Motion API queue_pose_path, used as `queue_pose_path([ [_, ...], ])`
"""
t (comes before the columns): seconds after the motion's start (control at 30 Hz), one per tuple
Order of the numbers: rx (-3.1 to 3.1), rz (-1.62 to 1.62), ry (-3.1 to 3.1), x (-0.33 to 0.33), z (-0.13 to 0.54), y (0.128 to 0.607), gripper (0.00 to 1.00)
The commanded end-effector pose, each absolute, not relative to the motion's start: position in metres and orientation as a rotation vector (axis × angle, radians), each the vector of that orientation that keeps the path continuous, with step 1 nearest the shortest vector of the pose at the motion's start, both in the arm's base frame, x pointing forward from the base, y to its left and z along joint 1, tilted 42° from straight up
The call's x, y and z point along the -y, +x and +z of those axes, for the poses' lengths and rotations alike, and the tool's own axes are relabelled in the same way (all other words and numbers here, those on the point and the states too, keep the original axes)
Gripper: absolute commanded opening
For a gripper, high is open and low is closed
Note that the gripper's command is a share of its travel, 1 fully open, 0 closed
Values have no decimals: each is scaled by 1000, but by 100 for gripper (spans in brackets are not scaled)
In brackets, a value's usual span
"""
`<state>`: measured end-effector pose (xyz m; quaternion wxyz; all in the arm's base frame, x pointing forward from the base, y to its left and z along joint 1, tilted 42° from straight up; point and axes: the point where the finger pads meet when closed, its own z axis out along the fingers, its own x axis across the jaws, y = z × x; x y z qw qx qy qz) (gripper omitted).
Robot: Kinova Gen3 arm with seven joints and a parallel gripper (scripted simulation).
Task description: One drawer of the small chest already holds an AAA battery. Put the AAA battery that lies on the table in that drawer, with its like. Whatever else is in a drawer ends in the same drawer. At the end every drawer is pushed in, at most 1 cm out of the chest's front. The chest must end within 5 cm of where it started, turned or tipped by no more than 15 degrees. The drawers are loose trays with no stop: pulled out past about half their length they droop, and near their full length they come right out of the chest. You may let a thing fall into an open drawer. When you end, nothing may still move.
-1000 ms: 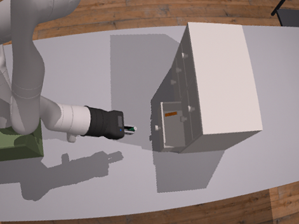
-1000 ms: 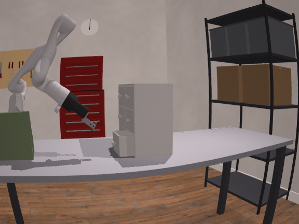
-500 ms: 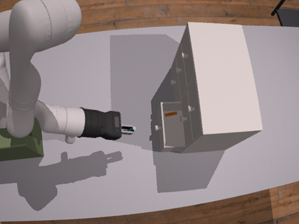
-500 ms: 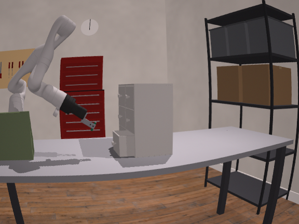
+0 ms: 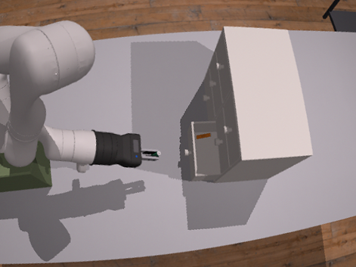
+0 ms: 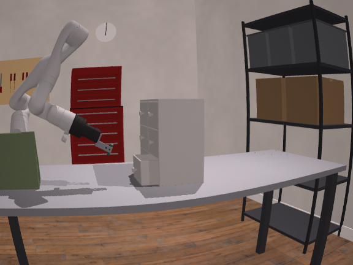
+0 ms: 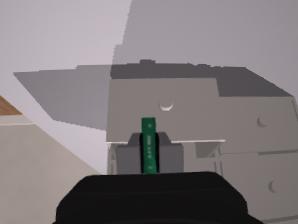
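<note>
The small grey chest (image 5: 257,104) stands on the table with several drawers. Its bottom drawer (image 5: 205,150) on the near side is pulled out, and an orange battery (image 5: 204,136) lies inside it. The open drawer also shows in the side view (image 6: 144,173). My gripper (image 5: 153,154) is shut on the green AAA battery (image 7: 148,144) and holds it in the air, to the left of the open drawer and above its level. In the side view the gripper (image 6: 107,149) tilts down toward the chest. The wrist view shows the green battery between the fingers, with the chest front beyond.
The arm's green base (image 5: 0,170) sits at the table's left end. A black shelf rack (image 6: 297,101) with boxes stands to the right of the table. A red tool cabinet (image 6: 98,113) stands behind it.
</note>
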<state>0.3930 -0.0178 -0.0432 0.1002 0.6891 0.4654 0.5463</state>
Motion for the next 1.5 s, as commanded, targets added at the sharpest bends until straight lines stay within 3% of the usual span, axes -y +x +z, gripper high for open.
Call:
queue_pose_path([
  [0.0,-1353,1619,2051,16,-47,389,24],
  [1.47,-1248,1651,1995,16,-48,388,24],
])
